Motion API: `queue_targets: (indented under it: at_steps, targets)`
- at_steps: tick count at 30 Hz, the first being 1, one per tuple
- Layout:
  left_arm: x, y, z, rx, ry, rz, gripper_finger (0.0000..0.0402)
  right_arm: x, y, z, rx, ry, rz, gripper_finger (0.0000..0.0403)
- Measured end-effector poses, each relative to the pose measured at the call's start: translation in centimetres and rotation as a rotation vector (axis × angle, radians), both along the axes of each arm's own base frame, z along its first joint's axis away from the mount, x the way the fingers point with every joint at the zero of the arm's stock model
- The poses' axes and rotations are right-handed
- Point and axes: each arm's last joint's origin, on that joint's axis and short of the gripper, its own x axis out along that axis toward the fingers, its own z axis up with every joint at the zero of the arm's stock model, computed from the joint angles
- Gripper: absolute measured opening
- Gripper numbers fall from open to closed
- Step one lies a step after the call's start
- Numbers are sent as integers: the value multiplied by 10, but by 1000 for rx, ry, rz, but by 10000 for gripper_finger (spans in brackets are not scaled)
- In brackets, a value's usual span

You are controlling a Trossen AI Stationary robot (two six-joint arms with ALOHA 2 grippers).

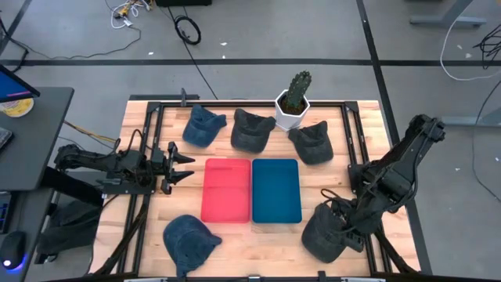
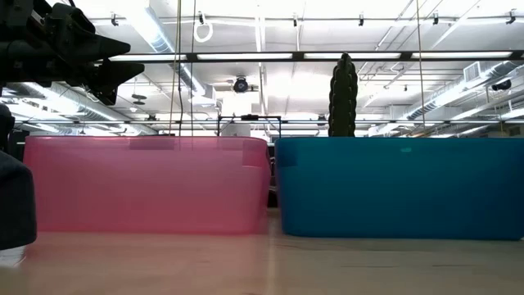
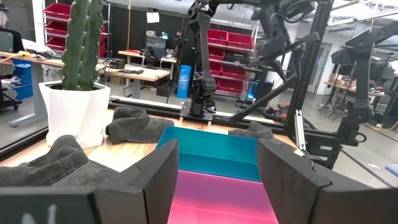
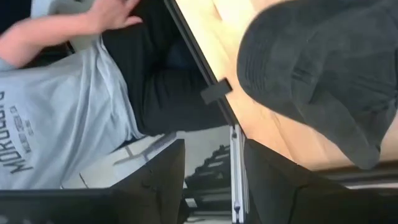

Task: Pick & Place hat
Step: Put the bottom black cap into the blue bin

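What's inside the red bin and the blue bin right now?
From above, the red bin and blue bin show only bare floors. No hat is inside either.

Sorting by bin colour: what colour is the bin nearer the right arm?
Teal blue bin, clearest in the high view.

Between the spread fingers [image 3: 155,171] of the left gripper [image 3: 214,177], the pink bin [image 3: 217,202] and teal bin [image 3: 217,155] are seen; dark hats [image 3: 134,124], possibly three, are scattered near the potted cactus [image 3: 78,81].

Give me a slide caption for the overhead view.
Right claw lowers over a dark hat beside the blue bin; left claw waits, open, by the red bin.
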Motion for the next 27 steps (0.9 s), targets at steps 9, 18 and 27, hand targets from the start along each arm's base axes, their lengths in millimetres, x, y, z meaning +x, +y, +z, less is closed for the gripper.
queue_targets:
  at_steps: [9, 18, 27]
  targets:
    - [0, 0, 0, 0, 0, 0, 220, 1, 2, 1, 34, 15, -29, 168]
    - [0, 0, 0, 0, 0, 0, 220, 8, 9, 9, 102, -136, 40, 168]
    - [0, 0, 0, 0, 0, 0, 220, 14, 15, 17, 142, -321, 150, 168]
